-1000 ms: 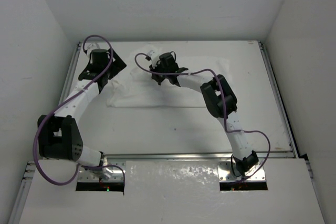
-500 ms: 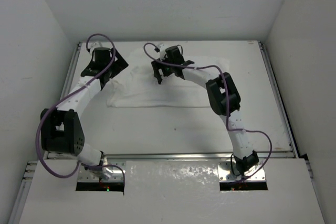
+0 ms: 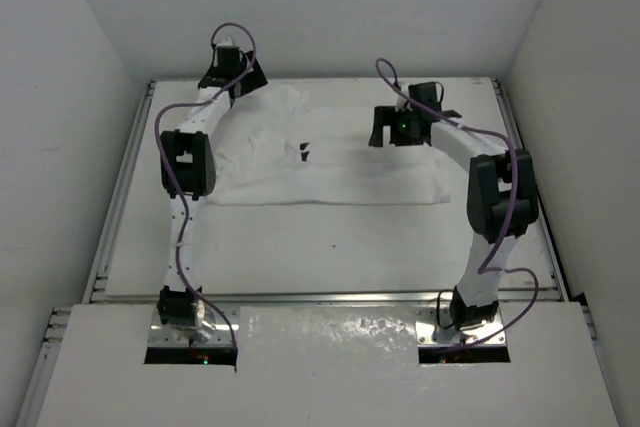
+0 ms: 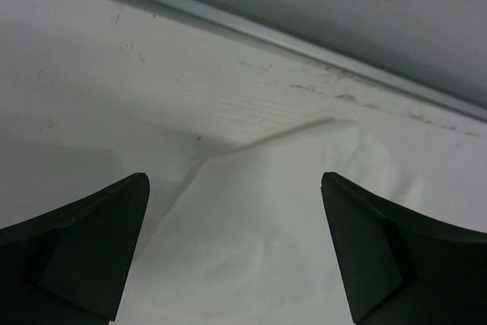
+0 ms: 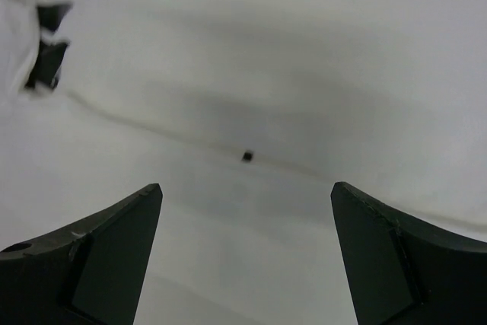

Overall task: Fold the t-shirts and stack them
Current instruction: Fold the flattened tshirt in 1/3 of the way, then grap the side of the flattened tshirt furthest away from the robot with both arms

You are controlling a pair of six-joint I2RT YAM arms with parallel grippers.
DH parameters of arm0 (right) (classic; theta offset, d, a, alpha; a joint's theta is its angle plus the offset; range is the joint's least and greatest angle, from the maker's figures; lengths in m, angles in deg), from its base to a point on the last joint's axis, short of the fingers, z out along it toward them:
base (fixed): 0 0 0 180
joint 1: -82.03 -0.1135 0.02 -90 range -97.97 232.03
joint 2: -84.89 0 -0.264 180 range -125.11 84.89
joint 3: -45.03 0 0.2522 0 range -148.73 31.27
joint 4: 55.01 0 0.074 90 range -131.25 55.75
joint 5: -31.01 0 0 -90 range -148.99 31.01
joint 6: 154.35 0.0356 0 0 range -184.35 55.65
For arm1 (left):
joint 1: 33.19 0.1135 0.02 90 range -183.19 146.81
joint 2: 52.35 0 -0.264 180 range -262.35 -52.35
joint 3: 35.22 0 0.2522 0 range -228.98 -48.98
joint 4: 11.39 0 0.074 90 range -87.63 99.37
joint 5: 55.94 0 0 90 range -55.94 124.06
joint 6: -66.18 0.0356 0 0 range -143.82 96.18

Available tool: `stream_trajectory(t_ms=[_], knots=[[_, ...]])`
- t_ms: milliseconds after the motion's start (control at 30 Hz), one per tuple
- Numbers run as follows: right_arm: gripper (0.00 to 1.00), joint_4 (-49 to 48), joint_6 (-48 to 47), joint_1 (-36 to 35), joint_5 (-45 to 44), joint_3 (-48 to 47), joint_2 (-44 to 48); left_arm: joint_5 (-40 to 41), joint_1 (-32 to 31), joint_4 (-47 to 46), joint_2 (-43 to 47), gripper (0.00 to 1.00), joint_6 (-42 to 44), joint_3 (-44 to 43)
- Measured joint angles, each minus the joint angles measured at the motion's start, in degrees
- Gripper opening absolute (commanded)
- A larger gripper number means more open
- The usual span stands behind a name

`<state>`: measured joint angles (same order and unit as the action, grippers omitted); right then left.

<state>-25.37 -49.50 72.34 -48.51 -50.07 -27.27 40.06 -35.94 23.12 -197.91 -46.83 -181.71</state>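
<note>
Cloth covers much of the far half of the worktop (image 3: pixel 330 242): one white t-shirt (image 3: pixel 320 152), spread out flat and a bit wrinkly. It is almost as white as the worktop. From above, it runs from the far left corner across to the right side, and its near edge is quite straight. A small dark mark (image 3: pixel 304 151) sits on the shirt near the middle. The left gripper (image 3: pixel 232 69) is way up at the far left corner, right over that end of the shirt. In the left wrist view, the left gripper (image 4: pixel 232 180) has its jaws spread wide, one dark finger in each bottom corner. A bumpy corner of the t-shirt (image 4: pixel 266 218) shows between them, lying on the worktop near the grey rail (image 4: pixel 304 43) at the far edge. The jaws are not pinching the cloth, and I cannot tell if they touch it. The right gripper (image 3: pixel 395 132) hangs over the right part of the shirt, well apart from the left one. In the right wrist view, the right gripper (image 5: pixel 245 186) also has its jaws spread wide with nothing between them. White cloth lies under it. The dark mark (image 5: pixel 47 55) shows at the top left of that view, and a tiny dark speck (image 5: pixel 246 156) sits by a thin line. Purple cables (image 3: pixel 180 247) loop along both arms.
</note>
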Motion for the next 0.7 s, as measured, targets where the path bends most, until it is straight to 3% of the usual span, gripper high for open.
stream_trajectory(t_ms=[200,300,400,567,667,700], knots=[[0.91,-2.84,2.16,-3.58,9.55,17.11,10.16,-4.33,1.4,-5.49,-8.66,0.96,2.38,-3.41],[0.91,-4.42,3.19,-3.82,11.85,21.68,14.75,-5.86,1.73,-8.26,-12.04,0.9,2.32,-7.39],[0.91,-5.4,3.45,-3.54,11.82,22.58,17.18,-7.65,1.88,-9.46,-12.33,0.82,2.14,-7.43],[0.91,-6.4,3.65,-2.32,10.32,22.58,19.19,-13.38,1.86,-11.34,-13.73,0.8,2.19,-8.33],[0.91,-6.4,3.8,-1.73,9.6,22.58,19.65,-15.28,1.64,-11.52,-13.55,0.73,2.58,-7.69],[0.91,-6.36,3.87,-1.6,9.49,22.58,19.78,-15.26,1.57,-11.85,-13.31,0.64,2.73,-6.95]])
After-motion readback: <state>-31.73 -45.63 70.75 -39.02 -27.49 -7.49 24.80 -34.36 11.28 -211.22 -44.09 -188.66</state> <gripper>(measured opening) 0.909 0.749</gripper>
